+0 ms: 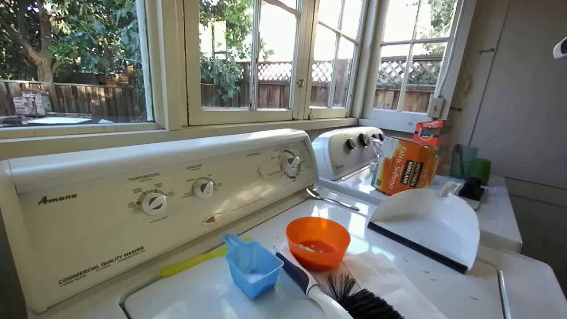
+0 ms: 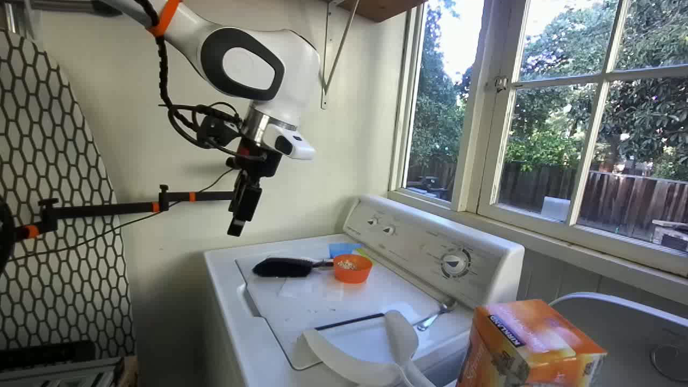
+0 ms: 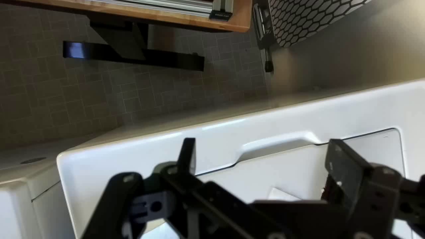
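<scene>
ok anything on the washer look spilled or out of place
Yes: small bits lie loose on the washer lid between the brush and the dustpan. They look spilled, lying outside the orange bowl of crumbs, but are too small to identify.

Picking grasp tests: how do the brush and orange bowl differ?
Shape: the brush is long, the bowl round. Colour: the brush is mostly black and white, the bowl orange. Pose: the brush lies down, the bowl stands upright, holding pale bits. Both rest on the washer.
</scene>
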You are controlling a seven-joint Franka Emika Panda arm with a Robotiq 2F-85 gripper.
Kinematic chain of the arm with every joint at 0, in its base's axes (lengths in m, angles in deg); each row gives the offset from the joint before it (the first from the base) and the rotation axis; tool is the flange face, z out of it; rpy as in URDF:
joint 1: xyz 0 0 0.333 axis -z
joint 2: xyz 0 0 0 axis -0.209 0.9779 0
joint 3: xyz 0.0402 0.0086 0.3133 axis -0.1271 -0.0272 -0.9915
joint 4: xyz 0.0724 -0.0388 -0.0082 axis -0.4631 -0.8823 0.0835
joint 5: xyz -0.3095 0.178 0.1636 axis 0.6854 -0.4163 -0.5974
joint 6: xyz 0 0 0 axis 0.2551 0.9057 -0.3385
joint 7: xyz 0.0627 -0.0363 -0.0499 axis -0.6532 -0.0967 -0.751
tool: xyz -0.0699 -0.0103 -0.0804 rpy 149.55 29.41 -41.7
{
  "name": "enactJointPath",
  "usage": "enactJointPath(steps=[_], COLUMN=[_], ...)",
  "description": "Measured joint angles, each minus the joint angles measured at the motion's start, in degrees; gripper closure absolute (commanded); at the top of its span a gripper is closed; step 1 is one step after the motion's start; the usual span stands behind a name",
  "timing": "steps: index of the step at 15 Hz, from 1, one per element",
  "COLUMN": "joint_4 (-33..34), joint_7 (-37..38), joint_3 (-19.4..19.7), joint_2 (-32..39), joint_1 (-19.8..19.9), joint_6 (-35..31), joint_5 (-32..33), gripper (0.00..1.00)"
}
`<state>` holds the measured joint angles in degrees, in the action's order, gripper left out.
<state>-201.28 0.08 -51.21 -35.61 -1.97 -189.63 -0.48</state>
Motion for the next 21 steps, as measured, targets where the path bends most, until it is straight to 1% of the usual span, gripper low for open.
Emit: enactJointPath(steps=[9, 12, 14, 17, 19, 21], joint_4=[0.00, 1.12, 2.39, 3.89, 4.76, 6.10], joint_7=[0.00, -1.11, -2.01, -3.46, -4.07, -5.42], joint_3=[-0.02, -1.52, -3.76, -6.50, -7.57, -7.97], joint_2=[0.00, 1.43, 4.03, 8.54, 11.62, 14.91], joint_1=[0.04, 0.01, -0.04, -0.26, -0.41, -0.63], joint_6=[0.00, -1.33, -6.33, -17.38, -24.44, -29.54], joint_5=[0.00, 1.06, 3.38, 7.82, 10.58, 12.62], gripper=[0.00, 0.00, 0.00, 0.00, 0.00, 0.00])
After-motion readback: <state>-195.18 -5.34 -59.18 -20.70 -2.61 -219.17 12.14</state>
